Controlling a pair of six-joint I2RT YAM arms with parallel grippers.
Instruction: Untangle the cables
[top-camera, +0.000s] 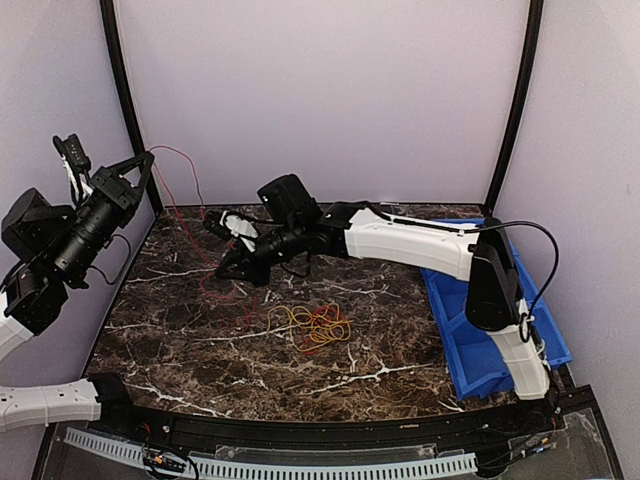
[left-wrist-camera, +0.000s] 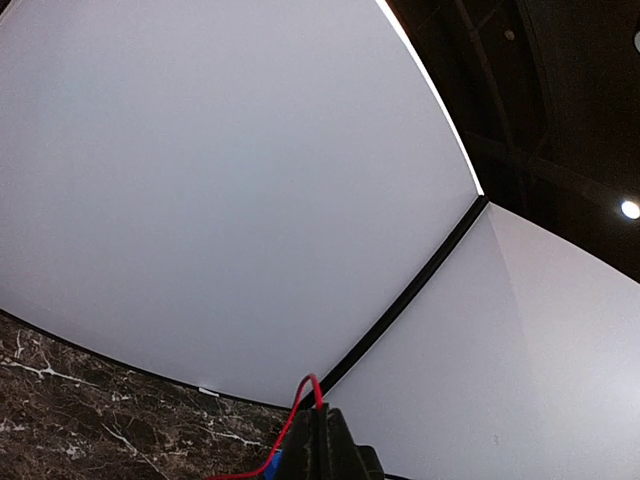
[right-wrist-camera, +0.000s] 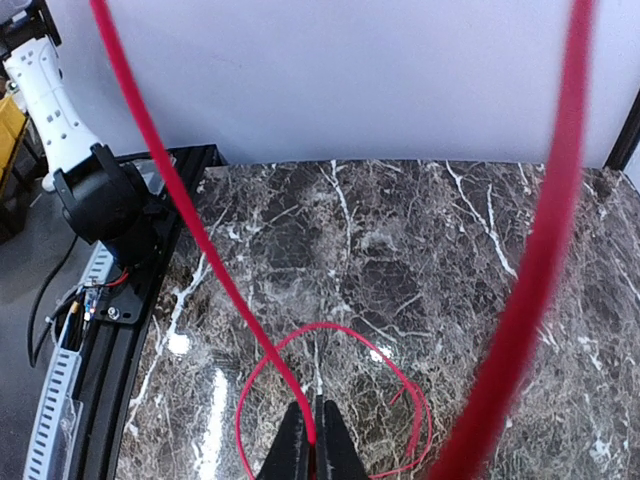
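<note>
A thin red cable (top-camera: 186, 180) runs from my left gripper (top-camera: 147, 158), arcs up against the back wall and drops to the marble table by my right gripper (top-camera: 226, 267). The left gripper is raised high at the left and shut on the red cable (left-wrist-camera: 298, 402). In the right wrist view the right gripper (right-wrist-camera: 313, 442) is shut on the same red cable (right-wrist-camera: 200, 230), low over the table, with a red loop (right-wrist-camera: 400, 385) lying under it. A small tangle of yellow, orange and red cables (top-camera: 312, 325) lies on the table mid-front, apart from both grippers.
A blue bin (top-camera: 480, 345) stands at the table's right edge beside the right arm's base. The white back wall and black corner posts (top-camera: 125, 95) close in the workspace. The left arm's base (right-wrist-camera: 100, 200) stands at the table's near-left edge.
</note>
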